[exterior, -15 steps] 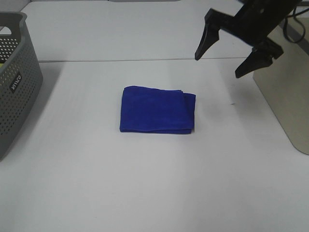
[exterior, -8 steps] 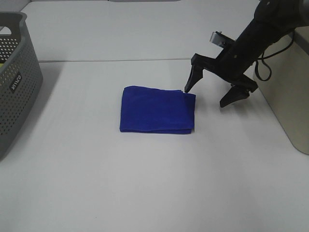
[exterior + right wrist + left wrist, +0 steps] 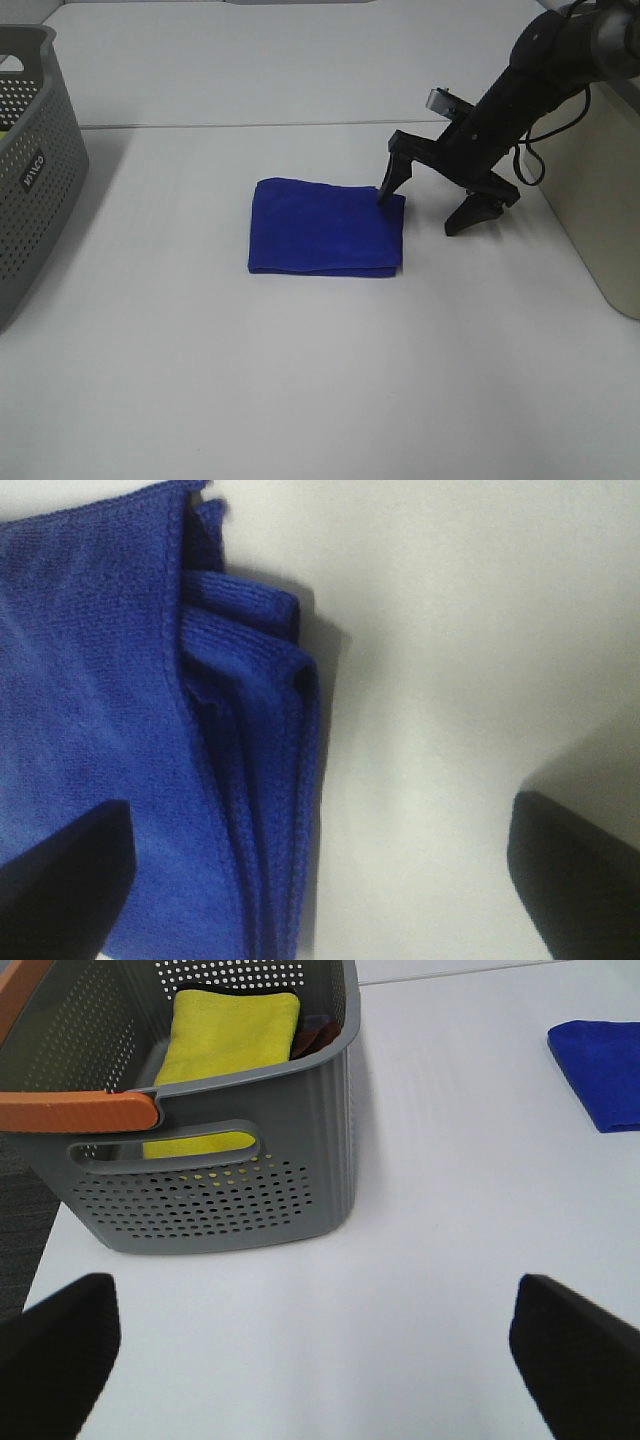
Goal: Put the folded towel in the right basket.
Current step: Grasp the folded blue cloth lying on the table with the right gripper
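Observation:
A folded blue towel (image 3: 325,228) lies flat on the white table, mid-scene. My right gripper (image 3: 425,207) is open and low at the towel's right edge. One fingertip (image 3: 387,190) rests at the towel's far right corner, the other (image 3: 465,217) on the bare table to the right. The right wrist view shows the towel's layered edge (image 3: 250,780) between the spread fingers. The right basket (image 3: 600,200) is a beige bin at the right edge. My left gripper (image 3: 315,1345) is open and empty, far from the towel (image 3: 600,1075).
A grey perforated basket (image 3: 30,160) stands at the left edge; in the left wrist view this basket (image 3: 220,1180) holds a yellow towel (image 3: 225,1045) and has an orange handle (image 3: 75,1112). A seam (image 3: 240,125) crosses the table behind the towel.
My right gripper has come down from high at the back right to the towel's right edge, staying open. The towel has not moved.

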You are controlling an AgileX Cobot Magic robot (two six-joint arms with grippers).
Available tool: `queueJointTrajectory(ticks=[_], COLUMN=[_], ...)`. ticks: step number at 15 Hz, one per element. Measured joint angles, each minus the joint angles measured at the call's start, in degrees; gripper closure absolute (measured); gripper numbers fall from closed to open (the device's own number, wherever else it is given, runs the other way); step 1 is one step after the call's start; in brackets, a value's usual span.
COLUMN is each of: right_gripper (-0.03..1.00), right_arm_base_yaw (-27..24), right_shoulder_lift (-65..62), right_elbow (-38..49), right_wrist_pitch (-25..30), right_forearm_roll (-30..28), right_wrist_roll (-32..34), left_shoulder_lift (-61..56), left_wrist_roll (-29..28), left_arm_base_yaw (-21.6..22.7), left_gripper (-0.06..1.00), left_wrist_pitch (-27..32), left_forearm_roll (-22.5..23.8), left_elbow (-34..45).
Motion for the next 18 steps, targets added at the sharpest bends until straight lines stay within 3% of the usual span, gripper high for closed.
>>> queueJointTrajectory(ticks=[7, 11, 13, 15, 17, 18], right_gripper=[0.01, 0.07, 0.24, 0.59, 0.85, 0.85], right_arm_base_yaw=[0.46, 6.42, 9.8, 12.55, 13.24, 13.24], right_shoulder_lift=[1.66, 4.07, 4.7, 5.84, 6.36, 6.53], right_elbow=[-0.63, -1.6, -2.01, -2.58, -2.92, -3.04], right_wrist_pitch=[0.8, -0.63, -4.3, -8.31, -9.34, -9.22], right_forearm_roll=[3.5, 8.77, 11.46, 11.86, 11.97, 12.2], right_wrist_roll=[-1.72, -1.72, -1.72, -1.72, -1.72, -1.78], left_shoulder_lift=[0.0, 0.0, 0.0, 0.0, 0.0, 0.0], left_wrist_roll=[0.0, 0.0, 0.0, 0.0, 0.0, 0.0], left_arm_base_yaw=[0.0, 0.0, 0.0, 0.0, 0.0, 0.0], left_gripper=[-0.04, -0.04, -0.04, -0.04, -0.04, -0.04], left_wrist_pitch=[0.0, 0.0, 0.0, -0.06, -0.06, -0.06], left_forearm_roll=[0.06, 0.34, 0.34, 0.4, 0.4, 0.4], left_elbow=[0.0, 0.0, 0.0, 0.0, 0.0, 0.0])
